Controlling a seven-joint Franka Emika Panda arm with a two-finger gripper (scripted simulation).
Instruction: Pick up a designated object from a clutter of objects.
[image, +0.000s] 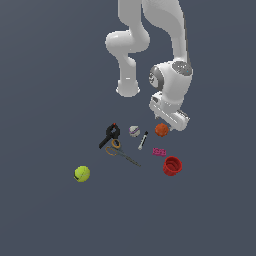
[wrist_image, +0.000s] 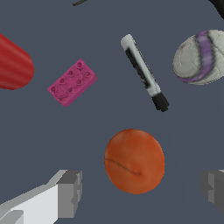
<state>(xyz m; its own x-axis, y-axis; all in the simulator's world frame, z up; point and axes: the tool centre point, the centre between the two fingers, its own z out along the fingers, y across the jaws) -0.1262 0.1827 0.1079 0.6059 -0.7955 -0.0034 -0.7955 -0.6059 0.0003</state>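
Note:
The orange-red ball (image: 161, 130) lies on the dark floor at the exterior view's right end of the clutter. In the wrist view it (wrist_image: 134, 161) sits between my two grey fingers (wrist_image: 70, 192), closer to the one shown at that point. My gripper (image: 172, 124) (wrist_image: 142, 192) is open and empty, just above the ball and not touching it. Beside the ball are a white ball (image: 134, 131) (wrist_image: 200, 57), a black-white marker (image: 143, 140) (wrist_image: 144, 73), a pink block (image: 159, 151) (wrist_image: 72, 82) and a red cup (image: 172, 165) (wrist_image: 13, 63).
A black clamp (image: 110, 135) and scissors (image: 122, 154) lie to the exterior view's left of the white ball. A yellow-green tennis ball (image: 82, 173) sits apart, further left and nearer the camera. The arm's white base (image: 128, 89) stands behind the clutter.

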